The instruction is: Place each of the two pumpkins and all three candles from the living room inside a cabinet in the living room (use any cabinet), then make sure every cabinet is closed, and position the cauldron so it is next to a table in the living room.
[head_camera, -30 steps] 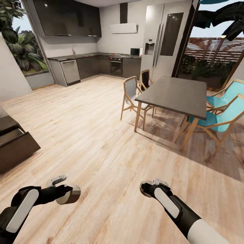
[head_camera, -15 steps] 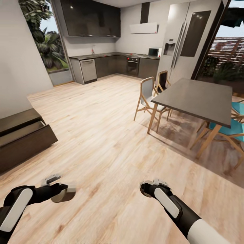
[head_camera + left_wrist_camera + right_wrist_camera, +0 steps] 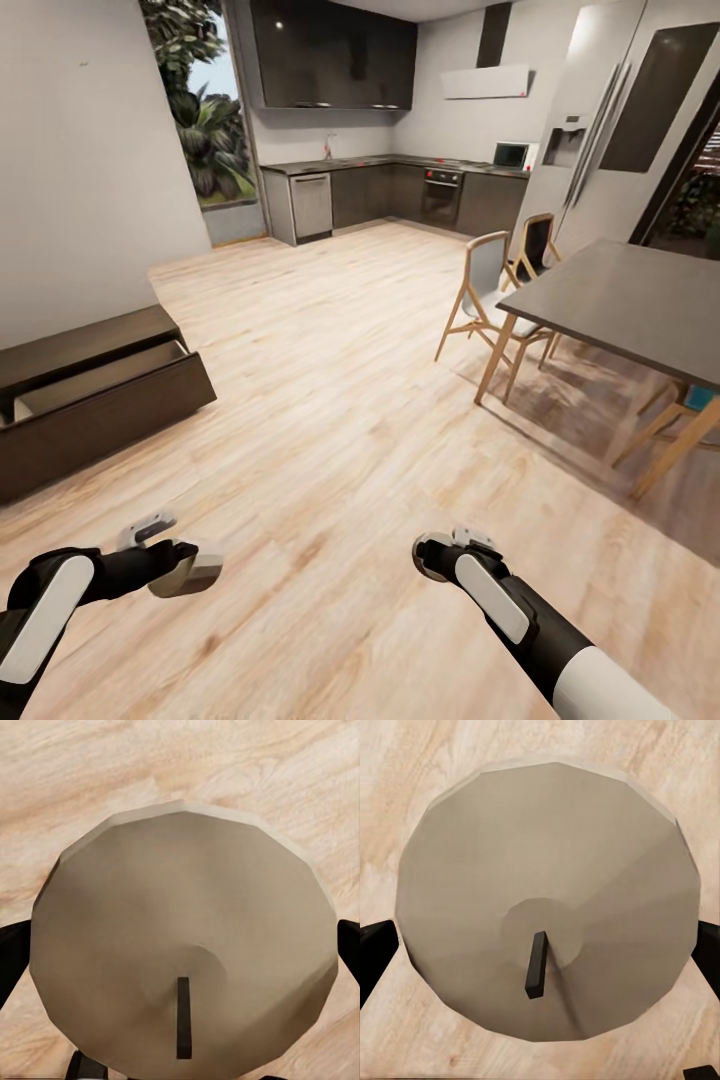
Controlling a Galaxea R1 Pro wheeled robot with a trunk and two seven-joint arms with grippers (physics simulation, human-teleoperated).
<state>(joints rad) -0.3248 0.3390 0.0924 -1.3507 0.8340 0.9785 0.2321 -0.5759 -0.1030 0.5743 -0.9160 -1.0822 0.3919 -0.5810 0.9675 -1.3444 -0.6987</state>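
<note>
- The left jaws (image 3: 190, 572) hold a candle (image 3: 184, 945): in the left wrist view a pale grey-white cylinder with a dark wick sits between the two black fingers (image 3: 13, 956).
- The right jaws (image 3: 432, 556) hold another candle (image 3: 547, 900) in the same way, with a dark finger on each side of it.
- In the head view both arms are low, at 7 and 5 o'clock, above the wooden floor (image 3: 330, 420).
- The cabinet (image 3: 95, 395) is at 9 o'clock against the wall, with one drawer (image 3: 100, 375) pulled out and its beige inside visible.
- A grey dining desk (image 3: 630, 305) with chairs (image 3: 485, 300) stands at 2 o'clock; the kitchen (image 3: 400, 190) is at 12 o'clock.
</note>
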